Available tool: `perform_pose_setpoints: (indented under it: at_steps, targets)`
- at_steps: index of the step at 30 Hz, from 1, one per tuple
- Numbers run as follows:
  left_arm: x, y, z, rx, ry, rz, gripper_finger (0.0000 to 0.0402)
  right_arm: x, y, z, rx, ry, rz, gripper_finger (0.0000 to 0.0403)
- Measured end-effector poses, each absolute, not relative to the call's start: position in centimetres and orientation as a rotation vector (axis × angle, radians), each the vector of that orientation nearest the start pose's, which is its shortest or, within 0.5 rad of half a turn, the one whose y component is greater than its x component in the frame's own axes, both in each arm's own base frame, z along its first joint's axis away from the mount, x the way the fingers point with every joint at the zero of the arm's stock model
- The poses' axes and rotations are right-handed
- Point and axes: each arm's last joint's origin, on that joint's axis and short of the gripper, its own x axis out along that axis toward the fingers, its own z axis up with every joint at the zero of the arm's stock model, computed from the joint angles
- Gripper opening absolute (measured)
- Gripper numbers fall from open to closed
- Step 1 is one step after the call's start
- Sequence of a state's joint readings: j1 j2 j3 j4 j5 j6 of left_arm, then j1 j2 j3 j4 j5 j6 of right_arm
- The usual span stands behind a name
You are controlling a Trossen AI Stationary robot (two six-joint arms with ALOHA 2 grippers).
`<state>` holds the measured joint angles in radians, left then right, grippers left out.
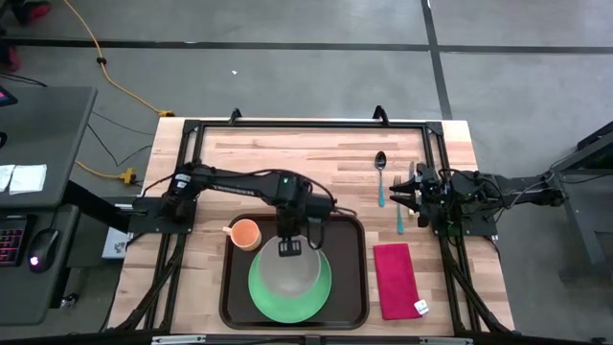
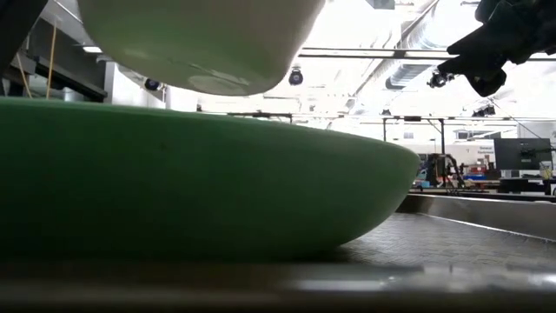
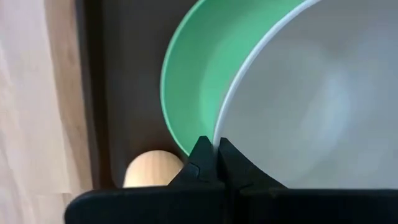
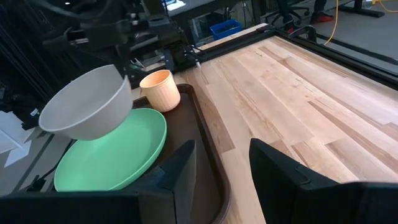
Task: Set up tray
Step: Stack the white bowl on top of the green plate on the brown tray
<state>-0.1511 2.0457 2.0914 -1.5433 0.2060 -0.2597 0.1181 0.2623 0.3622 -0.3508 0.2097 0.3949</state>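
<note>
While the left gripper (image 1: 288, 248) pinches the rim of a white bowl (image 1: 290, 270) above the green plate (image 1: 311, 302) on the tray (image 1: 351, 278), at 6 o'clock of the table (image 1: 306, 158), the right gripper (image 1: 398, 195) waits spread at 3 o'clock; no writing is readable

Dark brown tray (image 1: 356, 278) carrying a plain green plate (image 1: 278, 302), a pale grey-white bowl (image 1: 290, 270) and a tan-orange cup (image 1: 245, 233); at three o'clock, a red napkin (image 1: 394, 278); light wood-grain table (image 1: 306, 158); teal-handled cutlery (image 1: 381, 192).
</note>
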Motion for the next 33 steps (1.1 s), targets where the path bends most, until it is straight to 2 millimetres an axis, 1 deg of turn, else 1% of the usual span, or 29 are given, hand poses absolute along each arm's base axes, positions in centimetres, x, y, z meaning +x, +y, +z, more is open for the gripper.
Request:
perform_pose_setpoints:
  at_steps: [8, 12, 18, 28, 33]
  targets:
    - [38.1, -9.2, 31.4, -0.224, 1.522, -0.097, 0.0012, 9.6, 0.5, 23.2, 0.359, 0.226, -0.14, 0.0129]
    - [38.0, -9.8, 31.4, -0.216, 1.515, -0.099, 0.0012, 9.6, 0.5, 23.2, 0.36, 0.225, -0.14, 0.0129]
    - [38.1, -9.6, 31.4, -0.209, 1.51, -0.082, 0.0012, 9.6, 0.5, 23.2, 0.368, 0.225, -0.138, 0.0129]
    - [38.1, -9.5, 31.3, -0.105, 1.492, -0.08, 0.0012, 9.6, 0.5, 23.2, 0.368, 0.226, -0.137, 0.0129]
    - [38.2, -9.5, 31.4, -0.083, 1.477, -0.097, 0.0012, 9.6, 0.5, 23.2, 0.368, 0.226, -0.137, 0.0129]
